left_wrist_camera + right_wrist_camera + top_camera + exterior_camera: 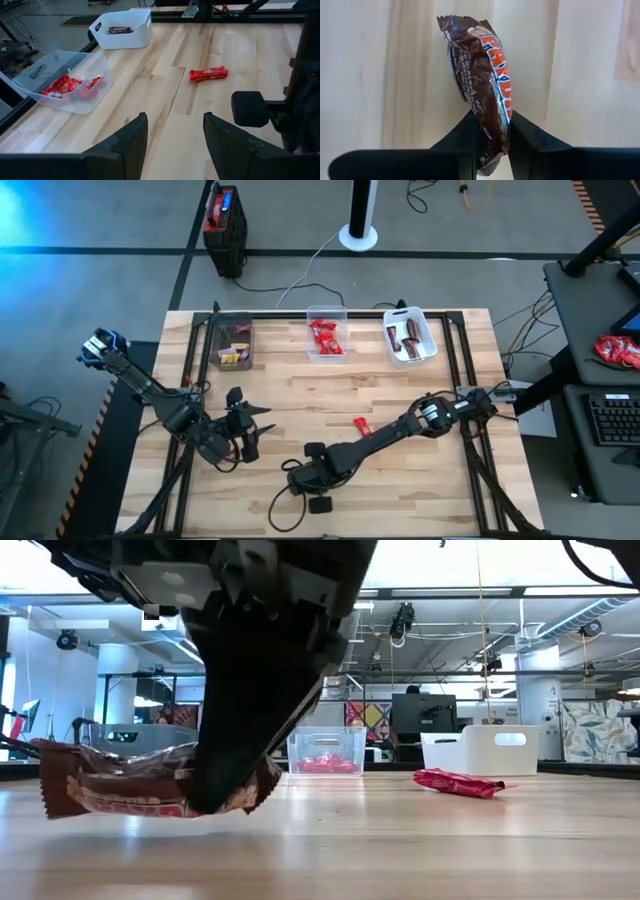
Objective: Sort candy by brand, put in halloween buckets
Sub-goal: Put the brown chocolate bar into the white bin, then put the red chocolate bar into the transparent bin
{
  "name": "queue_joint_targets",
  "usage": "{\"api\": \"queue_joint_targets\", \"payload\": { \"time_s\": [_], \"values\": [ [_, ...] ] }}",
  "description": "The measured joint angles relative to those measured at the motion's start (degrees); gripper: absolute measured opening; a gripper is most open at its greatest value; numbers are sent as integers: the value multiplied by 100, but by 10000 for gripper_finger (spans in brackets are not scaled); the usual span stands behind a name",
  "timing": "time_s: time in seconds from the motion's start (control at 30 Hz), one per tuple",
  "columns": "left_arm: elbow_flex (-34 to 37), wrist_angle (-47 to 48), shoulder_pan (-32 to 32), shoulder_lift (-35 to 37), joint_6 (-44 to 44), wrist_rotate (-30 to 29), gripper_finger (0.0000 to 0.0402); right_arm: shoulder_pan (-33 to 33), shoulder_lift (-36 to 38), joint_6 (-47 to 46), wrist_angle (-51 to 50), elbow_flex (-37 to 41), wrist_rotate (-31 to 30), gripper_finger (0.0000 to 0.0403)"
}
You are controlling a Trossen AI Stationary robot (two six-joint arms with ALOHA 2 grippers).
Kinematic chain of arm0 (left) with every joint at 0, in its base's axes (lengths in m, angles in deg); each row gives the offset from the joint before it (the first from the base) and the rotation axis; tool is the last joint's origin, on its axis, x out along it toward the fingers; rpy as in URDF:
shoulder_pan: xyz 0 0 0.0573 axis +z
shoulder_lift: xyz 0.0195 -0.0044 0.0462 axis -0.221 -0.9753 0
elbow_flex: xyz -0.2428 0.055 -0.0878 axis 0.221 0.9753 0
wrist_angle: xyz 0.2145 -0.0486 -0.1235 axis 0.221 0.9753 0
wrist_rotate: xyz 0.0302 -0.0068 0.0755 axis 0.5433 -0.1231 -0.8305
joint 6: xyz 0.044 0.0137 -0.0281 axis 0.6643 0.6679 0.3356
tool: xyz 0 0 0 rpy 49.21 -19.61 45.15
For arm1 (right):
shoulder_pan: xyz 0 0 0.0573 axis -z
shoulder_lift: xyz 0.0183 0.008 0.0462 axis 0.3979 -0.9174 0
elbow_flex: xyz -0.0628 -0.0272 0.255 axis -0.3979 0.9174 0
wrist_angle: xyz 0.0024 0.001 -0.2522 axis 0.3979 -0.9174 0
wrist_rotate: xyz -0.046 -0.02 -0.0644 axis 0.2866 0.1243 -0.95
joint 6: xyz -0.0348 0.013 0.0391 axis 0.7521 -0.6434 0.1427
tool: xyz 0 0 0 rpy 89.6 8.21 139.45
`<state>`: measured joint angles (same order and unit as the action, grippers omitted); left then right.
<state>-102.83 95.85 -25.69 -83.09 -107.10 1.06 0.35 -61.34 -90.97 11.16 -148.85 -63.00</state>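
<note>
Most candy already sits in the three bins, while the right end effector pinches a brown bar at the table's near edge, the left end effector waits open, and one red bar remains loose mid-table.

Three bins in a row along the table's far edge: left bin holds small pieces, middle bin holds bars, right bin holds bars. One loose bar lies mid-table, nearer than the bins. Right gripper sits low at the near edge, pinching a bar. Left gripper to its left, apart from it
</note>
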Motion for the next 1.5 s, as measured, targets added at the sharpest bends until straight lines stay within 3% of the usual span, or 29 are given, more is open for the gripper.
{"api": "queue_joint_targets", "payload": {
  "time_s": [0.13,0.23,0.37,0.5,0.6,0.97,1.13,1.23,1.5],
  "values": [
    [0,-5,-35,7,-206,264,175,45,125,102,-328,0,7,58],
    [0,-27,-115,17,-384,794,175,117,382,171,-979,0,-288,59],
    [-30,-30,-272,15,-638,1926,175,350,841,289,-2461,14,-1482,73],
    [-129,136,-442,-26,-1130,3019,175,877,1491,-94,-4013,125,-2977,62],
    [-239,467,-589,-78,-1461,3340,175,1505,2187,-497,-4204,436,-3591,56],
    [-1110,2637,-699,-723,-2326,3344,175,4592,4450,-1688,-3529,2637,-3330,61],
    [-1326,3009,-699,-1044,-2290,3341,175,5749,4931,-1521,-2368,3821,-2128,65],
    [-1355,3033,-699,-1143,-2288,3337,175,6171,5028,-1266,-1623,4361,-1629,80],
    [-1355,3058,-699,-1154,-2309,3347,175,6477,4910,-1170,-1368,4778,-1617,156]
  ]
}}
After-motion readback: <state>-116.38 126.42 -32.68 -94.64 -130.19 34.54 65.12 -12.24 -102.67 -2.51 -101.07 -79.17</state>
